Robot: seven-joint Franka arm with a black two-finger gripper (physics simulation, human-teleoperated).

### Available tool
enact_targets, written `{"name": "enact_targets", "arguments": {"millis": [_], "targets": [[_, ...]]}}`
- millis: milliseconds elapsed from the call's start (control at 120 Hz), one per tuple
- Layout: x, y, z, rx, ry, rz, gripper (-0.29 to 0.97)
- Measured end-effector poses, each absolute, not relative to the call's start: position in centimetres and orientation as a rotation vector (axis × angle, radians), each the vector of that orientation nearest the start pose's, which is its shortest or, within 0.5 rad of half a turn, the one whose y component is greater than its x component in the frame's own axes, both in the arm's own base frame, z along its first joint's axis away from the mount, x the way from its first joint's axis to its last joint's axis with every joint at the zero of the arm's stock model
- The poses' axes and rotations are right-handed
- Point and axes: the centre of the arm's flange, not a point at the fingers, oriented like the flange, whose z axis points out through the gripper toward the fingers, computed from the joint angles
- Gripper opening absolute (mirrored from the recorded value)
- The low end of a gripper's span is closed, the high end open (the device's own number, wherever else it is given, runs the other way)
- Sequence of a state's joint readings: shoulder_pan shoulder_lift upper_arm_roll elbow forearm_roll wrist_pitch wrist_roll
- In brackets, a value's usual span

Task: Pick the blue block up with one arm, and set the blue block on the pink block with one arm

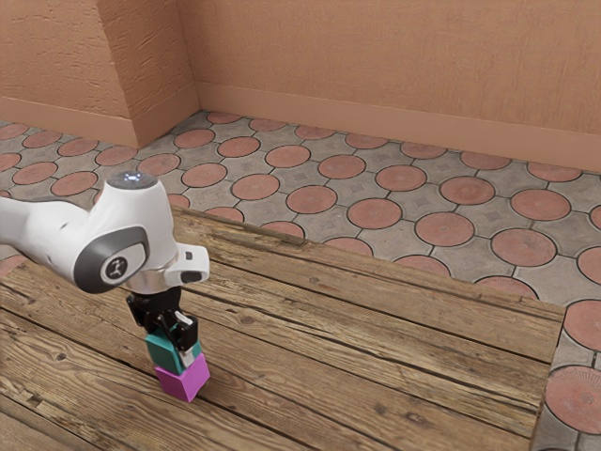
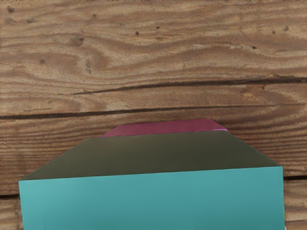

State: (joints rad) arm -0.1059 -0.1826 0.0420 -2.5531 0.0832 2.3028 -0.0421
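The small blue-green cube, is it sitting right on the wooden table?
No, the small blue-green cube rests on top of the pink cube, not straight on the wooden plank table.

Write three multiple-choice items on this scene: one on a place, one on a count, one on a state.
1. The blue block sits:
A) on the pink block
B) beside it on the wood
C) on the tiled floor

2. Blocks on the table:
A) one
B) two
C) four

3. The gripper is:
A) open over bare wood
B) shut on the blue block
C) shut on the pink block

Answers:
1 A, the blue block stands directly atop the pink block, with no gap showing.
2 B, one blue and one pink block are there.
3 B, the black fingers press the blue block from two sides.
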Motion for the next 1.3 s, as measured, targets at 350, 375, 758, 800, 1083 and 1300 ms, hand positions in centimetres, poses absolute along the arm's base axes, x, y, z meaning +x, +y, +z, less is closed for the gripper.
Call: {"name": "enact_targets", "arguments": {"millis": [350, 375, 758, 800, 1083, 1300], "targets": [[42.8, -2.9, 32.8, -3.078, 0.114, 0.080, 0.30], [42.8, -2.9, 32.8, -3.078, 0.113, 0.081, 0.30], [42.7, -3.1, 32.5, -3.084, 0.139, 0.093, 0.56], [42.7, -3.2, 32.6, -3.085, 0.144, 0.091, 0.58], [46.1, -2.8, 39.3, -3.064, 0.158, -0.014, 0.65], [45.9, -1.3, 39.8, -3.061, 0.130, 0.065, 0.67]]}}
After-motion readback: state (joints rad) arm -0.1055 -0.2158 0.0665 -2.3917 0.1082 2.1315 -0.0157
